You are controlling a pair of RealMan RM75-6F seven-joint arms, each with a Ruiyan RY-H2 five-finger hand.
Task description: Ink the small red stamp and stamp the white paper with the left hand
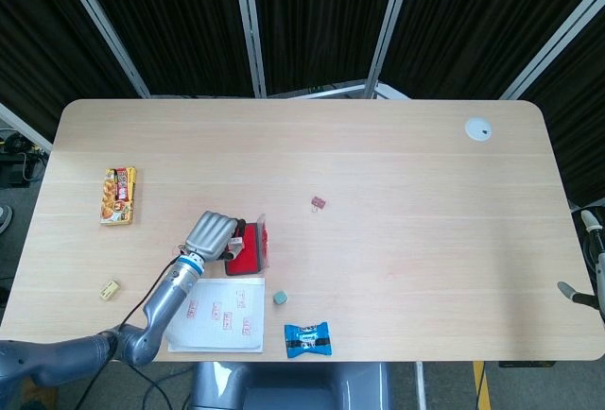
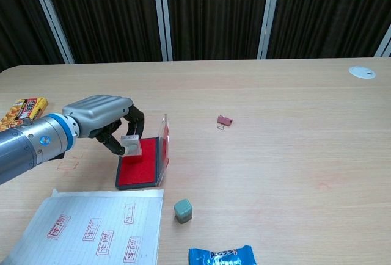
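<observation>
My left hand [image 2: 101, 115] pinches the small stamp [image 2: 130, 145], a pale block, between thumb and fingers. The stamp sits at the far left corner of the red ink pad [image 2: 139, 168], at or just above its surface; contact is unclear. The pad's clear lid [image 2: 165, 146] stands upright on its right side. In the head view the left hand [image 1: 213, 233] covers the left part of the ink pad [image 1: 251, 249]. The white paper [image 2: 73, 225], with several red prints on it, lies at the near table edge, below the hand. Only dark slivers at the right edge [image 1: 588, 289] may belong to my right hand.
A grey-green cube [image 2: 182, 210] sits just right of the paper, and a blue snack packet [image 2: 223, 256] lies at the front edge. A small red binder clip [image 2: 225, 120] is mid-table. A yellow snack box [image 1: 118, 195] and a small yellow piece [image 1: 110, 289] lie left.
</observation>
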